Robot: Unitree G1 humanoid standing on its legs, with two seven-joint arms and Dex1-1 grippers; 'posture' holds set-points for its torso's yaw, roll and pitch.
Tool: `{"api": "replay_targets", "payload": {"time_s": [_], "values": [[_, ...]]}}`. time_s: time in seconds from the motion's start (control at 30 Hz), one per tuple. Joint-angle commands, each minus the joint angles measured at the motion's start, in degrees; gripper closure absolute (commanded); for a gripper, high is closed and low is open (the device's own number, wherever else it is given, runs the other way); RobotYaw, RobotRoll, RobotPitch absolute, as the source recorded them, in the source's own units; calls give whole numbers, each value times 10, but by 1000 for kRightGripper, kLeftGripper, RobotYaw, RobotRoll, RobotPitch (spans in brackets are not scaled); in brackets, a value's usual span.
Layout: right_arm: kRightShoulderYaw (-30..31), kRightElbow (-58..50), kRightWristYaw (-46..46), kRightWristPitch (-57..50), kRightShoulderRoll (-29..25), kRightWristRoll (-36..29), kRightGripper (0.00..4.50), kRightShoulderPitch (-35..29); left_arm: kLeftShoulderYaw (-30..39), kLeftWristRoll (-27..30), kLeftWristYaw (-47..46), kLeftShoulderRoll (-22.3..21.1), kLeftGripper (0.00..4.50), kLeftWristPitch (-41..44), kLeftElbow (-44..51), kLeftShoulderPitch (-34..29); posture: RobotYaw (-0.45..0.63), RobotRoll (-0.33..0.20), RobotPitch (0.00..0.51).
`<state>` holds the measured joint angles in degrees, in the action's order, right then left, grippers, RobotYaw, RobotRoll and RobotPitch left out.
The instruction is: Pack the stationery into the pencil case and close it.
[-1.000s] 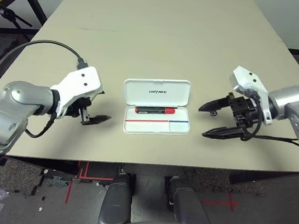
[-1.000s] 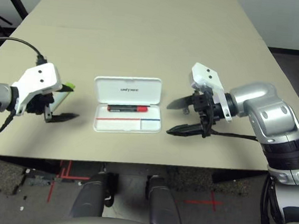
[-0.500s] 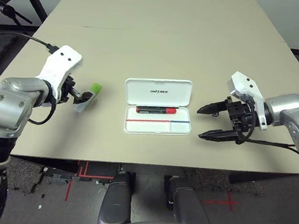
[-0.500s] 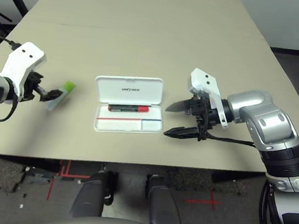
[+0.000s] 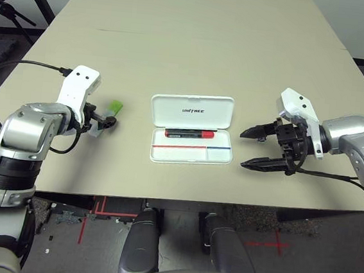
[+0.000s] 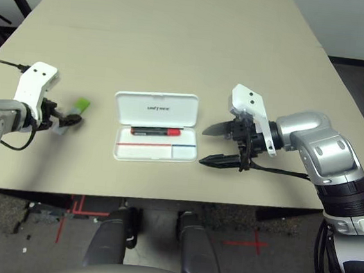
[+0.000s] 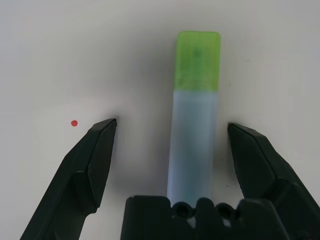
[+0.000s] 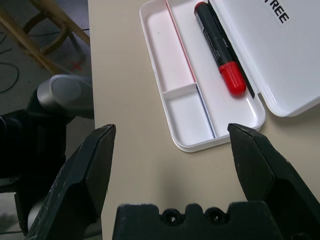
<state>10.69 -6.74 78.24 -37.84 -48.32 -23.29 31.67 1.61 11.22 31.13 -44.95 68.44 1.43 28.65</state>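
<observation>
1. In the head view you see the white pencil case (image 5: 192, 129) lying open mid-table, its lid lettered "UNITREE" folded back away from the robot. A black marker with a red cap (image 5: 189, 134) lies in the tray's far compartment, above a red-and-blue line. Off to the case's left lies a whitish stick with a light-green end (image 5: 105, 114), with the left gripper (image 5: 100, 123) at it. The right gripper (image 5: 256, 147) hovers just beside the case's right edge, fingers spread wide.
2. In the left wrist view your left gripper's fingers (image 7: 92, 165) stand wide either side of the stick (image 7: 195, 120), touching neither side.
3. In the right wrist view the right gripper's fingers (image 8: 90, 170) gape, framing the open tray (image 8: 185, 102) and marker (image 8: 220, 50).
</observation>
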Motion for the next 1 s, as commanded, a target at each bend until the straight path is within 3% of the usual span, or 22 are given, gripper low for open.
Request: {"api": "replay_targets", "payload": {"time_s": [0.03,0.13,0.43,0.63,0.77,1.0], "values": [[7,-11,-3,4,-1,1,40,-8,-12,0,-5,8,0,17,-21,0,-42,0,187],[7,-11,-4,5,-1,2,40,-7,-8,7,-2,13,0,23,-24,1,-43,0,187],[10,-7,-10,11,6,8,0,-3,-6,18,5,6,3340,28,-8,3,-38,0,183],[12,-3,-13,16,11,13,0,-3,-2,26,37,-24,3420,-19,9,-2,-39,0,184],[13,6,-13,28,11,20,0,-6,-2,35,123,-96,3420,-121,29,-41,-36,0,183],[16,22,-13,44,17,31,0,-4,16,51,249,-182,3420,-257,63,-109,-31,0,180]]}}
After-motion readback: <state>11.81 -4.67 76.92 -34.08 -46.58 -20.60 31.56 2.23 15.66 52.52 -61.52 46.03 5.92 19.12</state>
